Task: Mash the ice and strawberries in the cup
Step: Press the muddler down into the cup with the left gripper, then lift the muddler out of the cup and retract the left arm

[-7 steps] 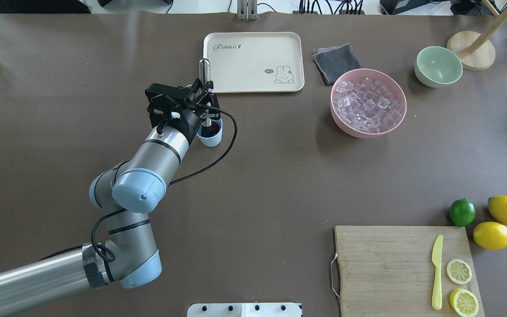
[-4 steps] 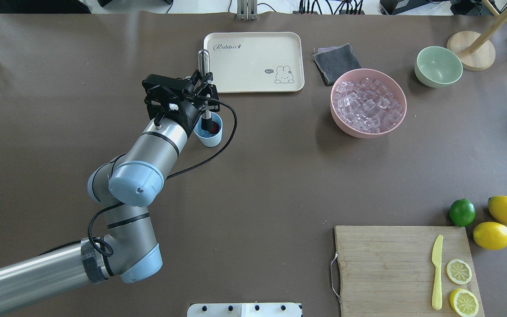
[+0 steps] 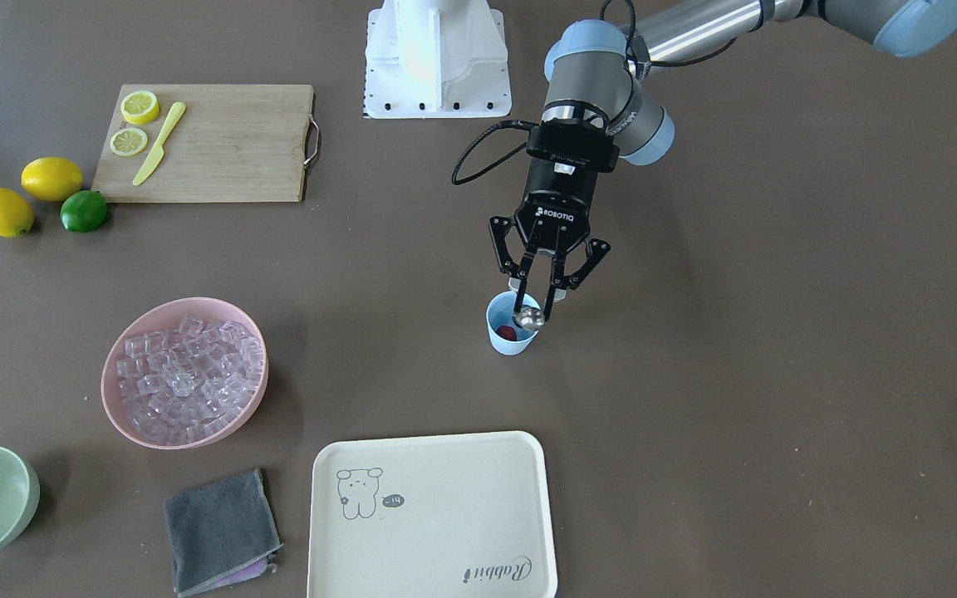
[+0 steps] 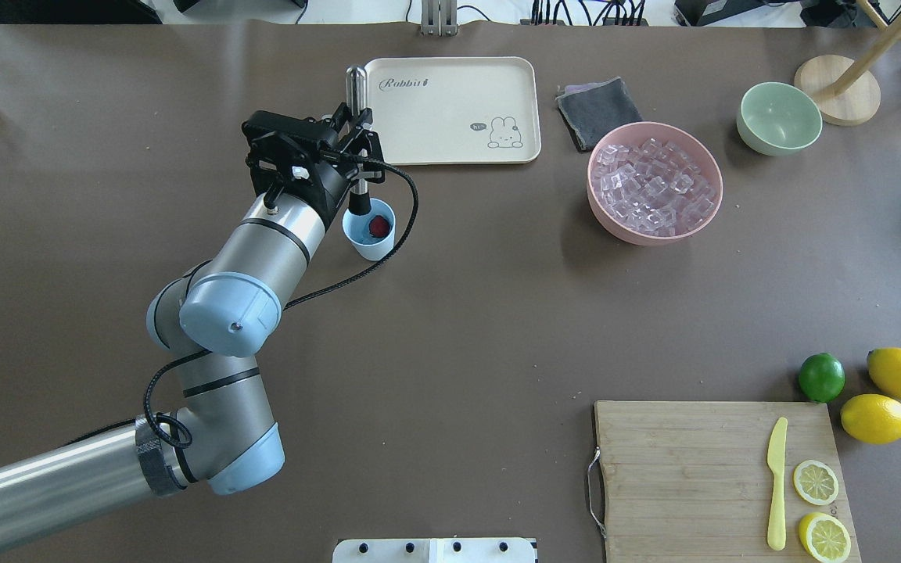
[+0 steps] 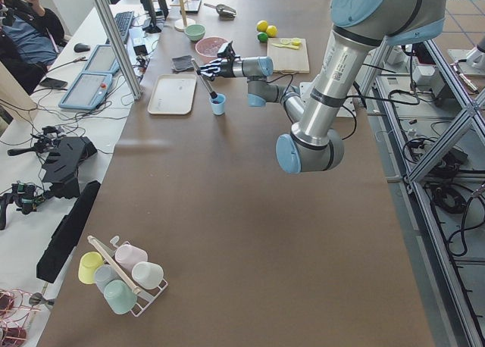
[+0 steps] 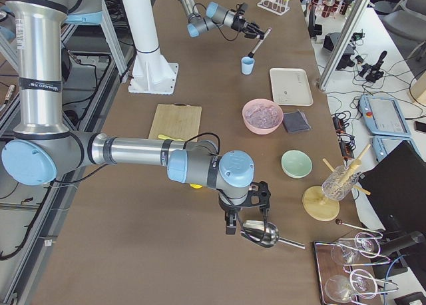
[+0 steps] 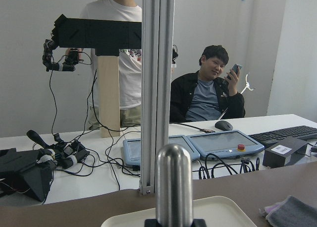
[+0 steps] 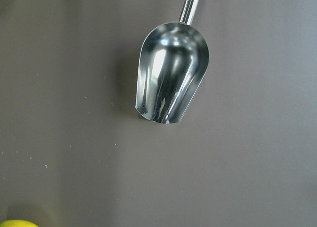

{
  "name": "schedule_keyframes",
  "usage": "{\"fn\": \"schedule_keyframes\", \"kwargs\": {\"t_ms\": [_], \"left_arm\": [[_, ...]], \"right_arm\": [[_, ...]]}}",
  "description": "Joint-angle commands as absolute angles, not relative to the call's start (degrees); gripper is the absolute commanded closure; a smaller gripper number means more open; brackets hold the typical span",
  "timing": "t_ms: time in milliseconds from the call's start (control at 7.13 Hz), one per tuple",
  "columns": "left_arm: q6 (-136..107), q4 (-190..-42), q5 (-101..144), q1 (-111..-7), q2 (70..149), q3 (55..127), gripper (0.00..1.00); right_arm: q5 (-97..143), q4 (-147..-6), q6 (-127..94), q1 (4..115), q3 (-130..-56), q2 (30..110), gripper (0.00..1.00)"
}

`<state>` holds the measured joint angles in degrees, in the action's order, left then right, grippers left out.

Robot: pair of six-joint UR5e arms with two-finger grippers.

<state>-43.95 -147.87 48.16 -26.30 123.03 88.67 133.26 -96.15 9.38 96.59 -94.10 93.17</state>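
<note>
The small light-blue cup (image 4: 370, 234) stands in front of the cream tray, and a red strawberry (image 4: 378, 226) lies inside it, also seen from the front (image 3: 507, 333). My left gripper (image 4: 357, 155) is shut on a steel muddler (image 4: 356, 86). The muddler's black head hangs at the cup's left rim, above the berry. From the front, the left gripper (image 3: 541, 291) stands just above the cup (image 3: 502, 339). The ice (image 4: 654, 186) fills the pink bowl; I see none in the cup. My right gripper (image 6: 245, 216) hovers over a metal scoop (image 8: 171, 78) on the table; the gripper is open.
The cream tray (image 4: 497, 86) lies behind the cup, with a grey cloth (image 4: 597, 112), the pink bowl (image 4: 599, 211) and a green bowl (image 4: 779, 117) to its right. A cutting board (image 4: 685, 469) holds a yellow knife and lemon slices, with lemons and a lime beside it.
My left gripper has risen with the muddler. Its head has come out of the cup, and the strawberry now shows.
</note>
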Motion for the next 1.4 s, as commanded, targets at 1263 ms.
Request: {"fn": "schedule_keyframes", "kwargs": {"t_ms": [1263], "left_arm": [[-51.15,-124.84,93.07,-46.63,122.79,100.09,0.78]], "right_arm": [[133.42,-96.06,9.40,97.03,-94.75,94.75,0.01]]}}
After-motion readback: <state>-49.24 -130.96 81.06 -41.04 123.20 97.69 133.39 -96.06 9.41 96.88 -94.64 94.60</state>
